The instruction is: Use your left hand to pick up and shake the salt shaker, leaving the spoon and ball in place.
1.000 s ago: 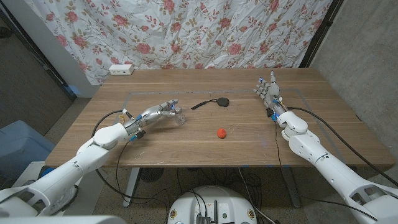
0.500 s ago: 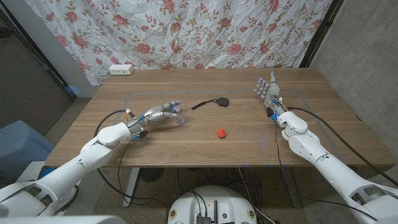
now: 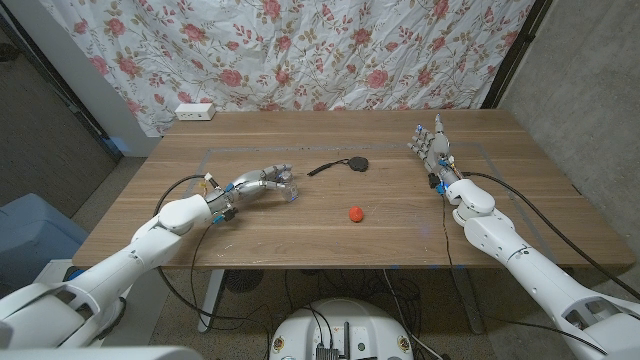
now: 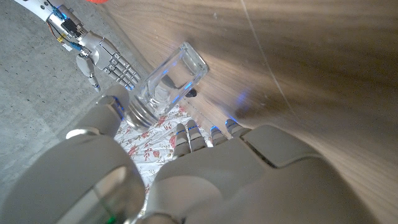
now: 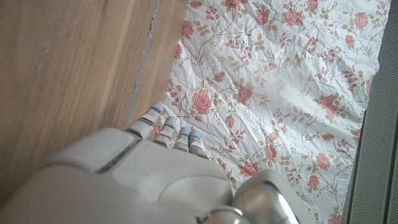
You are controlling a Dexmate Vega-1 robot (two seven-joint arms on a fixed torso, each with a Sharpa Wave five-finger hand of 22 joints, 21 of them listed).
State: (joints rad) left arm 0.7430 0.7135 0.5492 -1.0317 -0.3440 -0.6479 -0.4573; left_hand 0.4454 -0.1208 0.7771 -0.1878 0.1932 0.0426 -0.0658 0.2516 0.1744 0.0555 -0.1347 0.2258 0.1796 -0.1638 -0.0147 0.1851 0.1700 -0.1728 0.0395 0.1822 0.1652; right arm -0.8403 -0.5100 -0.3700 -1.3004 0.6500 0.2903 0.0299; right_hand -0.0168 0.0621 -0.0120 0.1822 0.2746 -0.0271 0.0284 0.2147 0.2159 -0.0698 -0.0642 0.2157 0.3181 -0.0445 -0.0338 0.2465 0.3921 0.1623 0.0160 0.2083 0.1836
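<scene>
While the open left hand [image 3: 262,180] is at the clear glass salt shaker with its metal cap [image 4: 165,86], which stands on the wooden table [image 3: 400,235], a shallow grip could let smooth glass slip during shaking, dropping toward the black spoon [image 3: 343,166] or small red ball [image 3: 354,213].

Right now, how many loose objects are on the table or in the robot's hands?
3. A clear salt shaker standing at the open left hand, a black spoon beyond it at mid-table, and a red ball nearer the front edge.
</scene>
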